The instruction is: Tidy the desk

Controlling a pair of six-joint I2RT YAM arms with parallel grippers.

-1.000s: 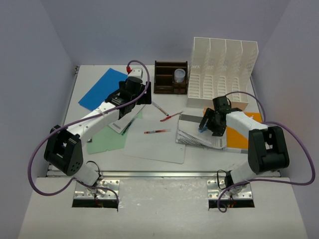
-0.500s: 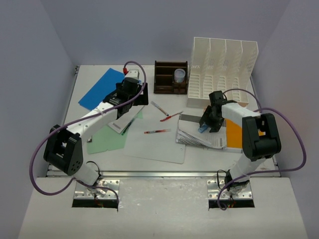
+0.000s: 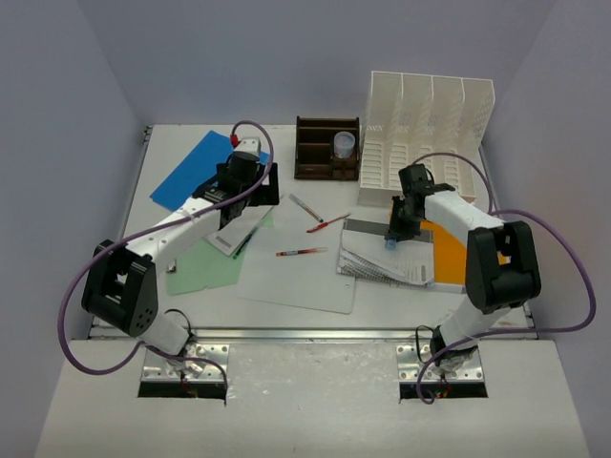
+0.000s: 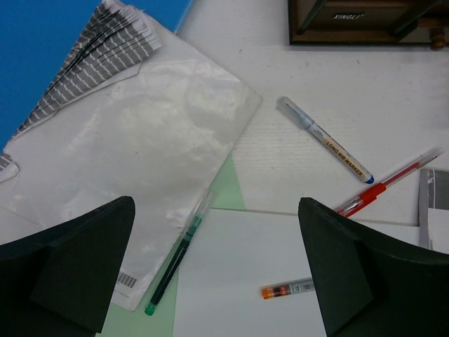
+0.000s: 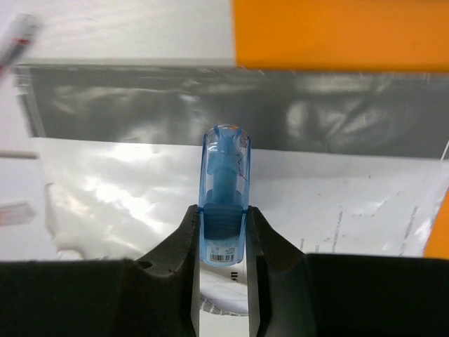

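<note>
My right claw [image 5: 223,210] pinches a small translucent blue plastic dispenser [image 5: 226,165] over the stacked papers [image 3: 382,262] on the big white desk [image 3: 181,141]. My left claw [image 4: 216,207] hangs wide open above a green pen [image 4: 175,263]. Next, I reckon: carry the dispenser to the dark brown wooden organizer [image 3: 327,153].

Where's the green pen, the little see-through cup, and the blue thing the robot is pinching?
green pen [image 4: 179,249], left wrist view, middle of its barrel.
clear cup [image 3: 345,145], top external view, its side wall.
blue plastic thing [image 5: 224,179], right wrist view, its see-through blue upper body.
</note>
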